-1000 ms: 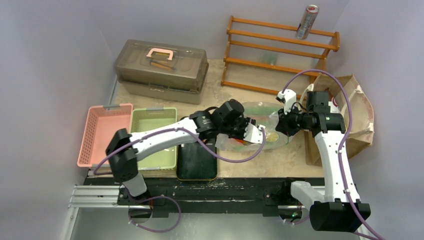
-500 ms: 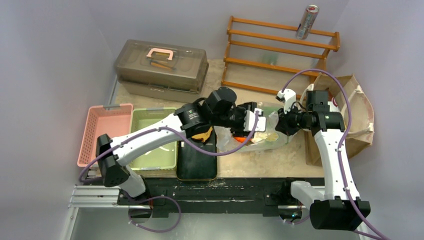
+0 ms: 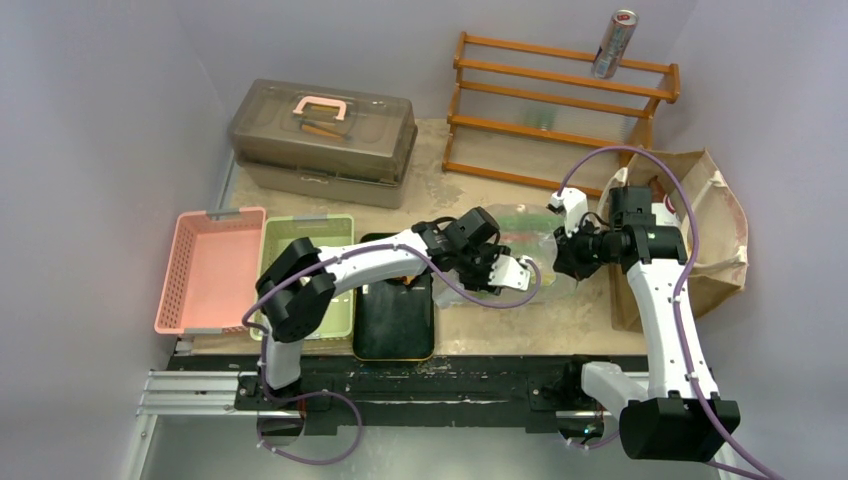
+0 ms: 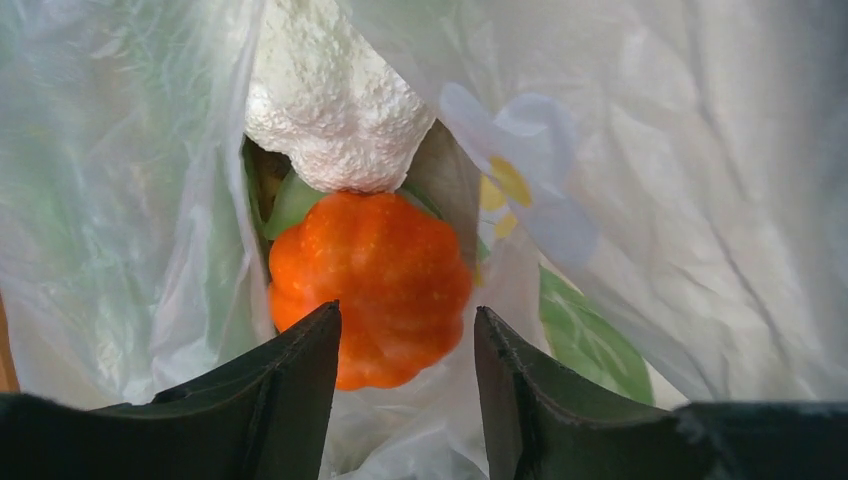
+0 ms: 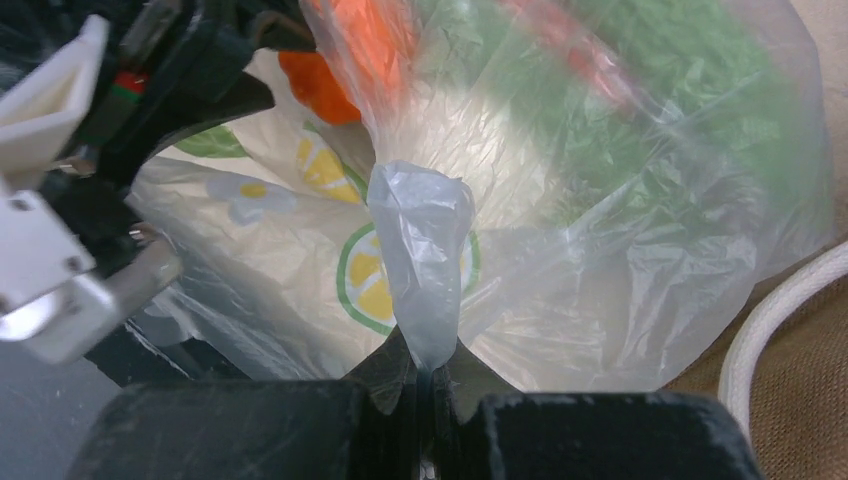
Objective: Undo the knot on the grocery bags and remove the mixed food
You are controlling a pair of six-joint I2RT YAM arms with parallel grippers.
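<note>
The left pincer (image 4: 405, 318) has dipped back into the clear bag (image 3: 525, 225) on the desk (image 3: 510, 322), released, flanking the tomato (image 4: 370, 280); the right pincer (image 5: 425, 378) stays clenched on the bag's twisted tail; extraction looks next

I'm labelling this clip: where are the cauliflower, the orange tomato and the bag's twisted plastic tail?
cauliflower (image 4: 332, 105), left wrist view, middle of its white bumpy surface.
orange tomato (image 4: 370, 285), left wrist view, centre of its ribbed face.
twisted plastic tail (image 5: 422, 260), right wrist view, halfway along the twist.
</note>
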